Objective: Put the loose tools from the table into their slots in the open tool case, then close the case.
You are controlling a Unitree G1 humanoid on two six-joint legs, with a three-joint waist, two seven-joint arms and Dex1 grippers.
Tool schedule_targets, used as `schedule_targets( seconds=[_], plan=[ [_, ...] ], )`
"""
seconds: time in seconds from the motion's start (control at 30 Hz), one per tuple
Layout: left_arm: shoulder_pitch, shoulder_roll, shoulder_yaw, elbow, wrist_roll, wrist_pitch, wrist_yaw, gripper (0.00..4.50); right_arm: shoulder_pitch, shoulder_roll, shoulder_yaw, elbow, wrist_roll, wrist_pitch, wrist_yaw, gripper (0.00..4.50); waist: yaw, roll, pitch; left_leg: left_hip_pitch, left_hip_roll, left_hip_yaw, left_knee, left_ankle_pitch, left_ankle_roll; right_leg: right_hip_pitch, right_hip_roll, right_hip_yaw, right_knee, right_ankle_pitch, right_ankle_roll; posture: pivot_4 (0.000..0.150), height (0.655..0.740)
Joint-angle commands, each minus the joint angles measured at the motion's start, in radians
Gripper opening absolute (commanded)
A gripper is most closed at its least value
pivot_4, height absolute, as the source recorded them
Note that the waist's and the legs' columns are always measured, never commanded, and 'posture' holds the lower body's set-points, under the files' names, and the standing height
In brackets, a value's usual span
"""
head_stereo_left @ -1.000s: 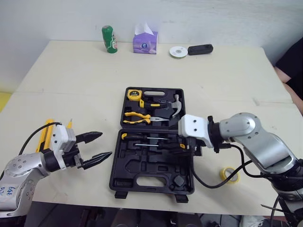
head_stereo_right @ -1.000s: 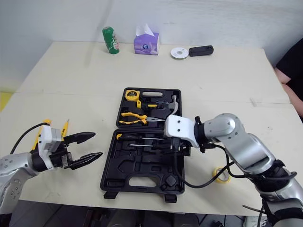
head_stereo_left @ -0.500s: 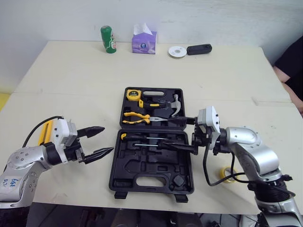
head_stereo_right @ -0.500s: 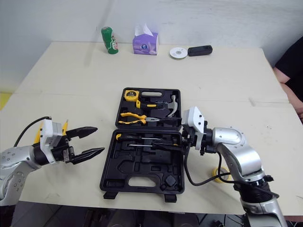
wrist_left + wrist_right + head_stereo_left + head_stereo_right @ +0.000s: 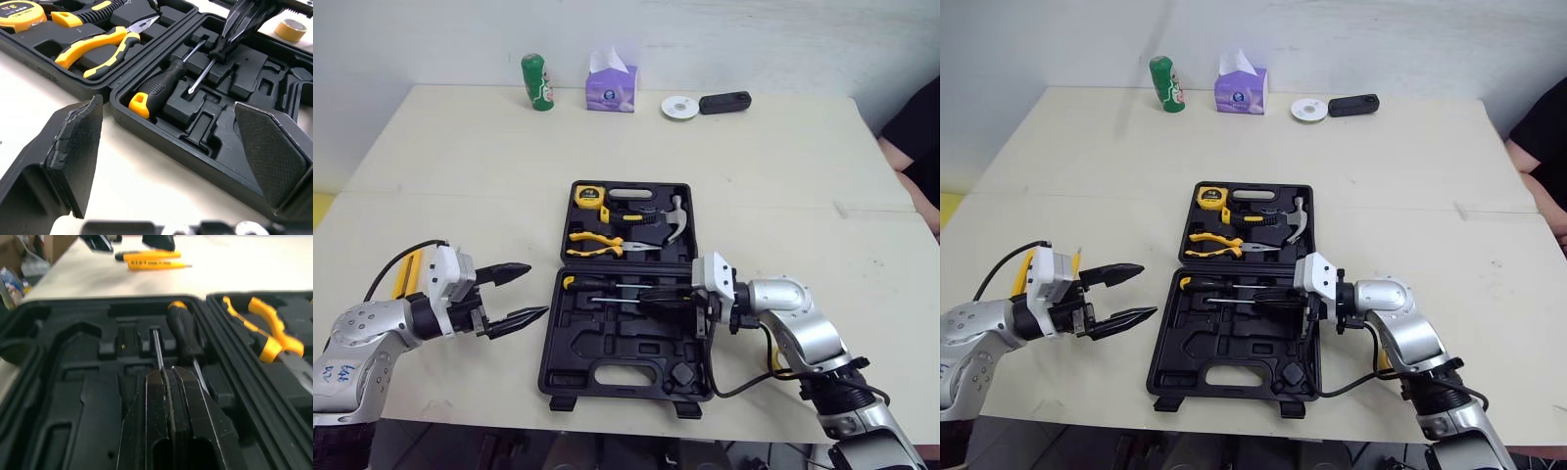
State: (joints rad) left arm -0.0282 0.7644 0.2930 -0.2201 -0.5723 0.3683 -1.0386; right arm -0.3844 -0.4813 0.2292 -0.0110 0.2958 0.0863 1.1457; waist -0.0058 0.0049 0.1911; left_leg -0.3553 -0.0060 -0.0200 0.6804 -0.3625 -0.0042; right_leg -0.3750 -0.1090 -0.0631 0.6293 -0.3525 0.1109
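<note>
Your right gripper [image 5: 644, 293] has its two black fingers pressed flat together, reaching low over the near half of the open case [image 5: 625, 370]. The tips sit at the handle end of a thin screwdriver [image 5: 157, 348] lying in its slot; whether they touch it cannot be told. Just beside that one, a black-handled screwdriver [image 5: 157, 87] with a yellow cap lies in the neighbouring slot, along the edge nearest the hinge.

Your left gripper [image 5: 536, 290] hangs with its fingers spread wide and nothing between them, above the bare tabletop [image 5: 460, 176] just left of the case and pointing toward it.

The case lies open flat in the middle of the tabletop. Its far half carries a tape measure [image 5: 590, 194] in the far left corner, yellow-handled pliers [image 5: 597, 245] and a hammer [image 5: 675, 217]. Most of the moulded slots in the near half stand vacant.

Two slim yellow tools [image 5: 146, 255] lie loose on the tabletop behind your left gripper, toward the left edge. A yellow roll of tape [image 5: 292, 28] lies loose just right of the case, close to your right arm.

Along the far edge stand a green can [image 5: 539, 81], a purple tissue box [image 5: 612, 88], a white disc [image 5: 680, 106] and a black device [image 5: 724, 101]. A person's dark sleeve [image 5: 918, 127] shows at the right edge.
</note>
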Motion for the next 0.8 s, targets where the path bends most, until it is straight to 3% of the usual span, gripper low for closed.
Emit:
schedule_targets(
  seconds=[0.03,0.37,0.8],
  plan=[
    [-0.001,0.01,0.002,-0.011,0.003,-0.013,-0.007,4.5,-0.007,0.012,0.005,0.007,-0.014,-0.03,-0.001,0.01,0.0,0.0,0.0,0.0,0.0,0.0,0.0,0.0,0.0,0.0,0.0,0.0,0.0,0.0,0.0,0.15,0.74],
    [0.013,0.006,0.006,-0.027,0.003,-0.011,-0.003,4.5,-0.03,-0.013,0.044,0.04,-0.092,0.007,-0.015,0.01,-0.002,0.0,0.0,0.0,0.0,0.0,0.001,0.0,0.0,0.0,0.0,0.0,0.0,0.0,0.0,0.15,0.74],
    [0.021,-0.001,0.0,-0.032,0.008,-0.015,0.004,4.5,-0.088,-0.019,0.169,0.031,-0.195,0.276,-0.088,0.01,-0.023,-0.005,-0.008,0.004,0.001,0.0,0.001,0.001,-0.001,0.002,0.0,0.001,0.0,0.001,-0.002,0.15,0.74]
  ],
)
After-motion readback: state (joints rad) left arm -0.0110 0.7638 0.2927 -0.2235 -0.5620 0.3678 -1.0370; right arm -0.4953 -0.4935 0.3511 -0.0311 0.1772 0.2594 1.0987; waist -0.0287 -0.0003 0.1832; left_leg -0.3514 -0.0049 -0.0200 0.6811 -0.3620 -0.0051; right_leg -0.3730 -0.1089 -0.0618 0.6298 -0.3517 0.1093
